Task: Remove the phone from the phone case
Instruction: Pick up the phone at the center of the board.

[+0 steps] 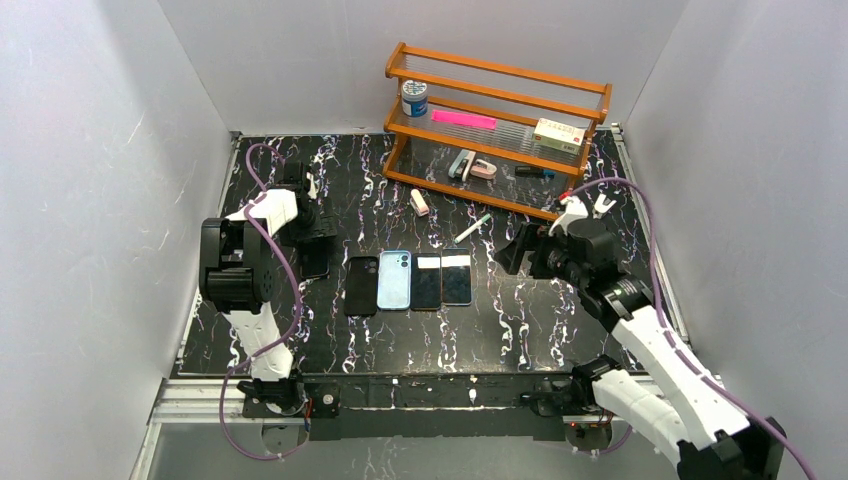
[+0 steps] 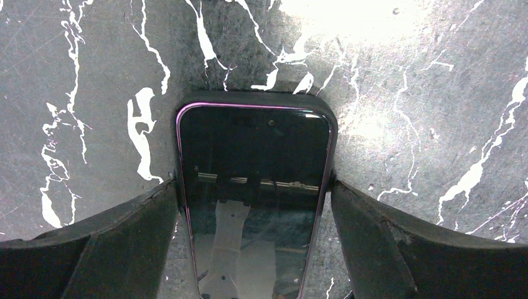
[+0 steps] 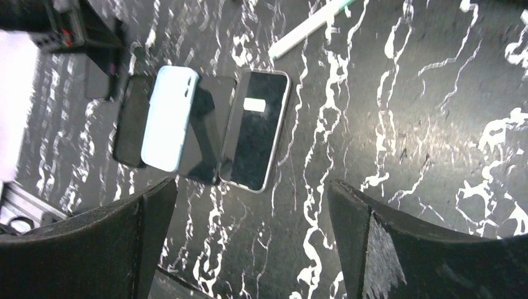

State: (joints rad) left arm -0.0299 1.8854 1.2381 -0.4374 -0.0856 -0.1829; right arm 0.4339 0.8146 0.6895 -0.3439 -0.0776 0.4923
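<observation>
Where the table (image 1: 520, 335) lies nearest the arm bases: black top with white veins, nothing resting on this strip.
Row of phones (image 1: 427, 283): four lie flat side by side mid-table. From the left they are a black one, a light blue one, a dark one and a silver-rimmed one. Neighbours touch or nearly touch.
Phone (image 2: 252, 162): flat on the table, left of the row and apart from it. Its dark glass faces up, with a thin purple rim, and it is seated in its case.
Case (image 2: 255, 98): black, wrapping the phone's edges; its far end shows beyond the glass.
Left gripper (image 2: 255, 187): down over the phone with its jaws spread wide. The fingers (image 2: 124, 237) stand one at each long side of the case, right against it. Whether they squeeze it cannot be told.
Right gripper (image 3: 249, 193): above the table, right of the row, spread wide with nothing between its fingers.
Pen (image 1: 472, 229): white, lying slanted just beyond the row.
Pink thing (image 1: 420, 203): small, farther back, left of the pen.
Rack (image 1: 500, 75): wooden, two shelves, at the far edge. The upper shelf carries a tin (image 1: 414, 98), a pink strip (image 1: 463, 119) and a box (image 1: 558, 134).
</observation>
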